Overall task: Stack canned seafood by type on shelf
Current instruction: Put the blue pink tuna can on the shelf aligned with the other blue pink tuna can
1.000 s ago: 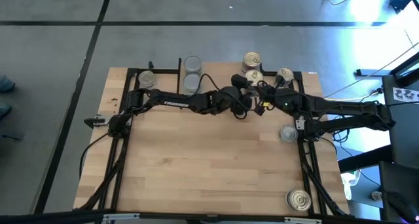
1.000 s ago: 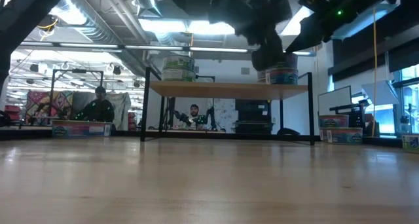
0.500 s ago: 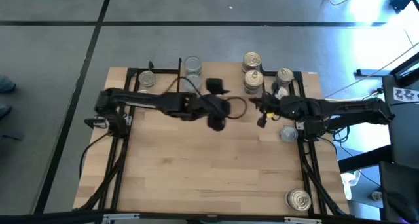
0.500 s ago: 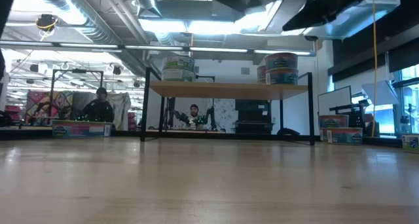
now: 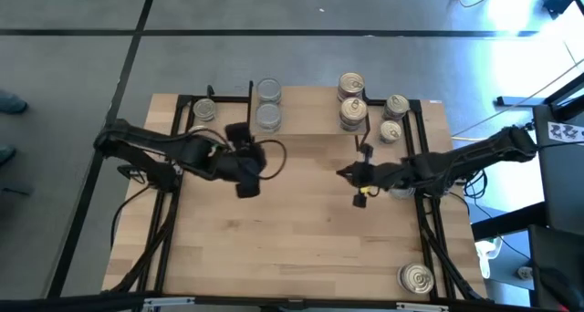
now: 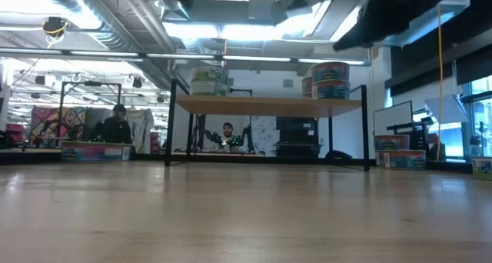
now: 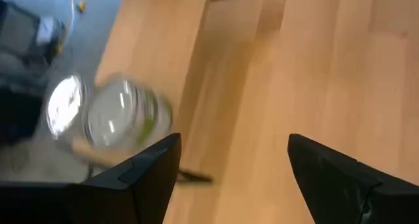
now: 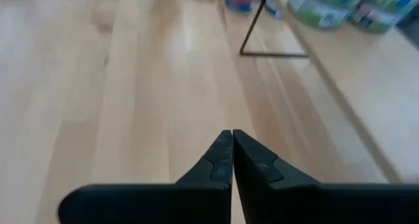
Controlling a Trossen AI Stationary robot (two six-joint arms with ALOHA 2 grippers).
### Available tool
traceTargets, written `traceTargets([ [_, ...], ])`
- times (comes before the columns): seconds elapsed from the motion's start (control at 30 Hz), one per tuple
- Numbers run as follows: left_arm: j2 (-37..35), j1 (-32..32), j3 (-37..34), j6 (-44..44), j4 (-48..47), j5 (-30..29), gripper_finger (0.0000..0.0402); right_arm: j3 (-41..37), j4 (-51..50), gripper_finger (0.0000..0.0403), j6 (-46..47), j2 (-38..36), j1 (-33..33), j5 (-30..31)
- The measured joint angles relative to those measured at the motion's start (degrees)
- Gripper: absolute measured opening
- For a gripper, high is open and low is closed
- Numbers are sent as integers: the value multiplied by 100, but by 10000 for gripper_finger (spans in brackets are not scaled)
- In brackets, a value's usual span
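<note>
At the left of the high view, the left gripper (image 5: 247, 175) is held over the bare wooden tabletop (image 5: 292, 239) with its fingers spread apart and nothing between them. Toward the upper middle, the shelf (image 5: 306, 120) is seen carrying silver-lidded tins (image 5: 268, 104) at its left end and gold-lidded tins (image 5: 351, 99) at its right end. At the right, the right gripper (image 5: 358, 178) is held with fingers pressed together and empty, while further tins (image 5: 416, 277) are left on the tabletop near its right edge.

Seven gold-lidded cans (image 5: 351, 81), two silver-lidded cans (image 5: 268, 89), one shelf (image 5: 306, 130), two arms.
</note>
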Motion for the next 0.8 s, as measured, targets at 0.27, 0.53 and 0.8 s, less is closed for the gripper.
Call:
traceTargets([
  [0.27, -629, -274, -1150, -1629, -642, -32, 278, 0, 409, 14, 422, 1168, 39, -6],
  [0.53, -715, -31, -1955, -2378, -1061, -31, 278, -2, 1043, 14, 479, 2127, 38, 35],
  [0.8, -715, 816, -2610, -2608, -1014, -54, 278, -4, 1630, 14, 476, 2738, 37, 38],
])
